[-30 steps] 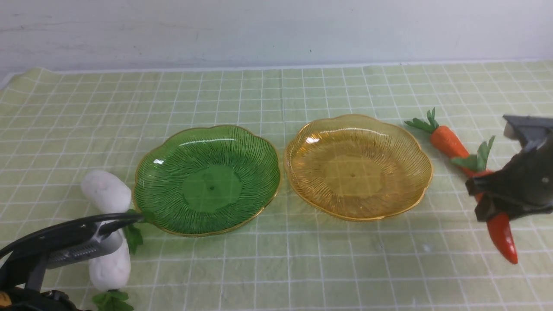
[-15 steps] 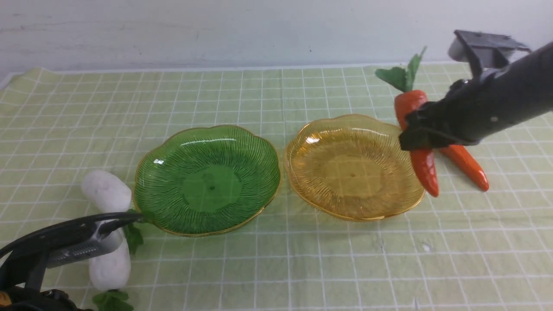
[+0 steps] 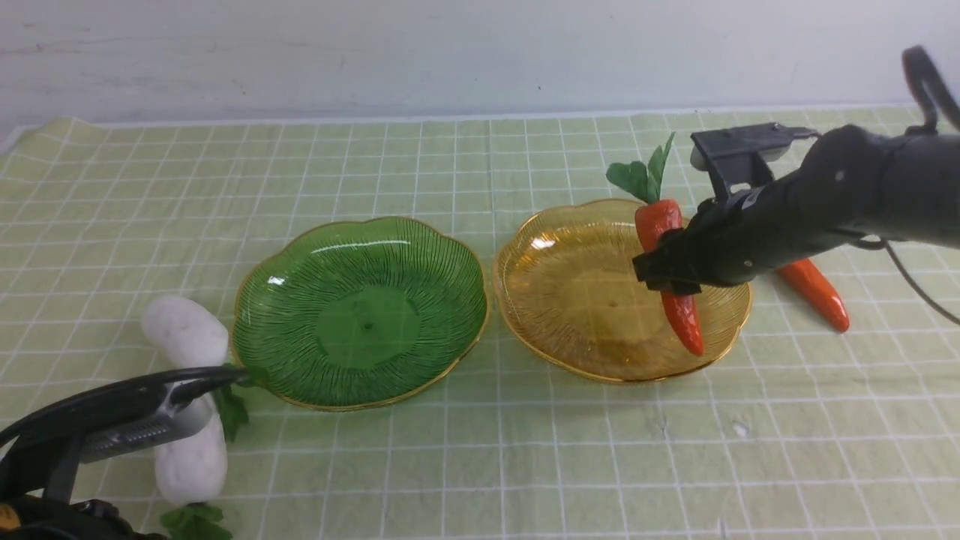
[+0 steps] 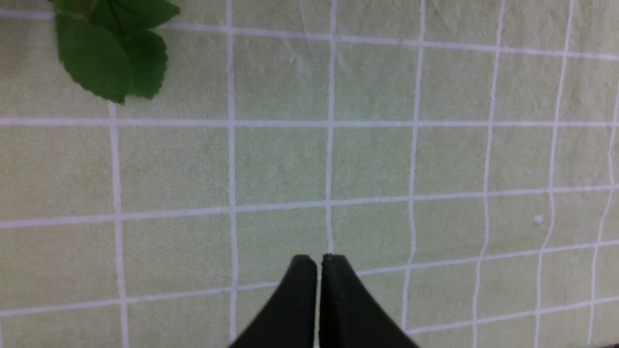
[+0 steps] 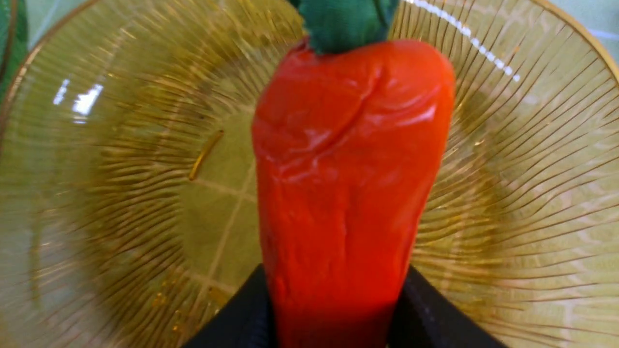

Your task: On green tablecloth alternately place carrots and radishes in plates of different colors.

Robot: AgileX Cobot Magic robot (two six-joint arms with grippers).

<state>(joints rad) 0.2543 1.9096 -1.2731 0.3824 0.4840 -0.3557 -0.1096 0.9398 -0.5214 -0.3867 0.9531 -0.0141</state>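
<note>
Right pincer [image 3: 666,276] is clamped on one carrot [image 3: 684,321], tip down over the yellow plate [image 3: 559,300], near its right edge. The second carrot [image 3: 814,289] lies on the green cloth [image 3: 525,450] just past that edge. Left pincer [image 4: 319,263], pressed together, hangs over bare cloth by the radishes [image 3: 184,330], which lie beside the green plate [image 3: 360,319].

A lab-style test table: gridded green tablecloth [image 3: 525,450], toy carrots [image 3: 817,294], bare white wall [image 3: 375,52].
</note>
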